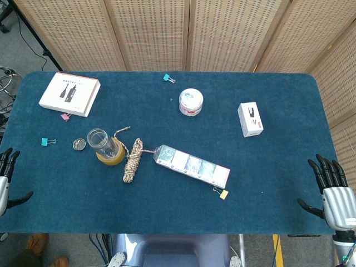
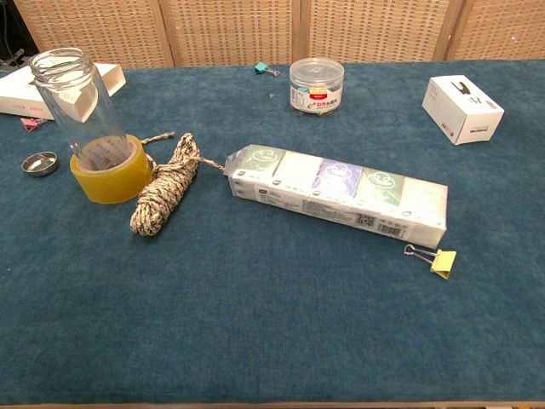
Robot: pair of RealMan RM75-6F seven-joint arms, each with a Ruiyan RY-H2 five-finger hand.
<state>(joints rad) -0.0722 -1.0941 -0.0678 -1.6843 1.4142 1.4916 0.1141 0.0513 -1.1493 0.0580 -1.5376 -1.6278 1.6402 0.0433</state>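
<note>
L hand (image 1: 5, 178) cut off by head-view edge; flat white box (image 2: 34, 89) cropped in chest view, label print unreadable.

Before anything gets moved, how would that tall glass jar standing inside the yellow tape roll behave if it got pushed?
The glass jar stands tall and narrow, so a push near its open mouth would probably tip it. The tape roll around its base may brace it a little, or slide along with it. Being clear glass, it looks smooth, likely slippery, and breakable if it falls.
</note>
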